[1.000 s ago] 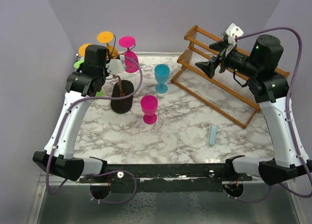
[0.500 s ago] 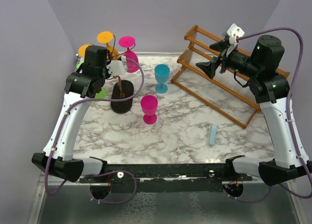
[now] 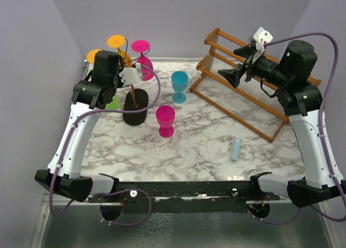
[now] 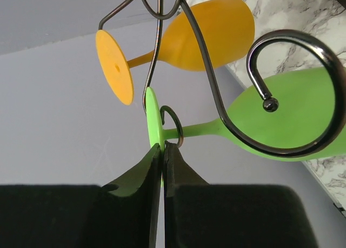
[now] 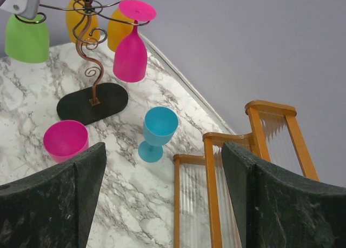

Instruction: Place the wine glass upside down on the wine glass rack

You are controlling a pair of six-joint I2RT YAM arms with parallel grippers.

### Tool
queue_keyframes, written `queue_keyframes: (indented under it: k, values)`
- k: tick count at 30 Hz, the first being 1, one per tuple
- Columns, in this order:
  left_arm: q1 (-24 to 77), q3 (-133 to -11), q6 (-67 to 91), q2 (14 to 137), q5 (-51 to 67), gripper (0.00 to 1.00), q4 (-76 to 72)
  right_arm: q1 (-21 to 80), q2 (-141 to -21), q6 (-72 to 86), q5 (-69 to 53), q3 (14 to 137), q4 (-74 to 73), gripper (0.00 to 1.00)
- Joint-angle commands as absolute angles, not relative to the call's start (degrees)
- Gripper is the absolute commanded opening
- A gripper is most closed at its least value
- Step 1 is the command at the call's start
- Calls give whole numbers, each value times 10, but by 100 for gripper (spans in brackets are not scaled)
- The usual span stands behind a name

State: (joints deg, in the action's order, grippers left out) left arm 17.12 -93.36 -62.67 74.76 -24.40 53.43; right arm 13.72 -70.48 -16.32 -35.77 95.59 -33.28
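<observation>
The wine glass rack, a dark wire tree on a black oval base (image 3: 134, 107), stands at the back left; it also shows in the right wrist view (image 5: 92, 103). A green wine glass (image 4: 281, 118) hangs upside down from it, its stem in a small wire ring (image 4: 172, 126). My left gripper (image 4: 162, 148) is shut on the edge of the glass's foot (image 4: 153, 115). In the top view the arm hides the gripper, and only a bit of the green bowl (image 3: 112, 103) shows. My right gripper (image 5: 162, 151) is open and empty, high above the wooden rack.
Two orange glasses (image 3: 116, 41) and a pink one (image 3: 144, 64) hang on the wire tree. A blue glass (image 3: 179, 86) and a pink glass (image 3: 165, 120) stand upright mid-table. A brown wooden slatted rack (image 3: 243, 96) fills the back right. A small light-blue bar (image 3: 235, 149) lies near the front right.
My left wrist has shifted slightly right at the wire tree, still holding the green glass. My right arm has barely moved.
</observation>
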Motion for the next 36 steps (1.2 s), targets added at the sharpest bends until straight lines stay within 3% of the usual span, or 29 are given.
queue_keyframes:
  k: [1,22,32,36]
  values:
    - [175,-932,-613,732,-216,9,553,132,-693,-157,-373,952,-316,87]
    - [174,-968,-603,718,-174,26,601,131,-686,-160,-375,943,-314,87]
    - [175,-1044,-500,721,-127,54,564,131,-696,-170,-367,937,-314,88]
    - [174,-1084,-428,732,-126,77,526,131,-714,-174,-389,952,-327,88]
